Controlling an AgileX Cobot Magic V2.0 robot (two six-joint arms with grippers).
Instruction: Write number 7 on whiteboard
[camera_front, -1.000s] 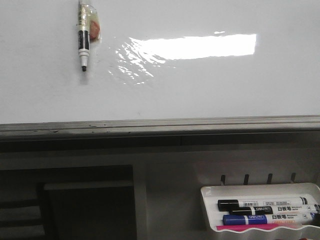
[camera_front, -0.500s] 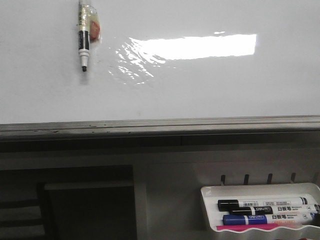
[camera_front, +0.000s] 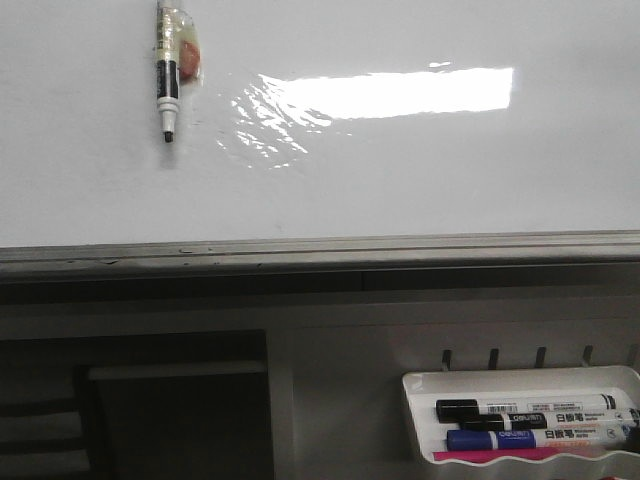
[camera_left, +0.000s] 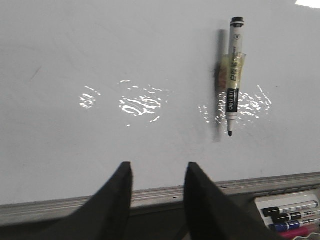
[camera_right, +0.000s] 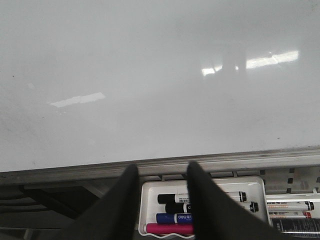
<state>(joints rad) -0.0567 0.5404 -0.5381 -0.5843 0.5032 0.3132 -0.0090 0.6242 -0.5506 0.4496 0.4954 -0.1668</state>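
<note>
Whiteboard (camera_front: 400, 180) blank, no 7 drawn yet. Taped marker (camera_left: 233, 75) hangs tip-down on board. Left gripper (camera_left: 157, 182) and right gripper (camera_right: 161, 180) both spread, empty. We judge: left should grip marker barrel squarely, peel gently.

Bright and even across the whiteboard (camera_front: 400, 170) in the front view, with a hard rectangular glare patch (camera_front: 400, 92) blown out to pure white and rippled speckles of reflection at its left end. Dim and murky below the grey rail (camera_front: 320, 250), detail lost in shadow at lower left. Soft overall, slightly grainy, fine print on the tray markers (camera_front: 530, 420) barely legible. In the left wrist view, scattered wavy highlights (camera_left: 140, 104) on greyer board, a blurred dark shadow beside the taped marker (camera_left: 234, 75). In the right wrist view, flatter and duller, two faint reflected light bars (camera_right: 77, 99), fingers (camera_right: 117, 210) black and out of focus.
</note>
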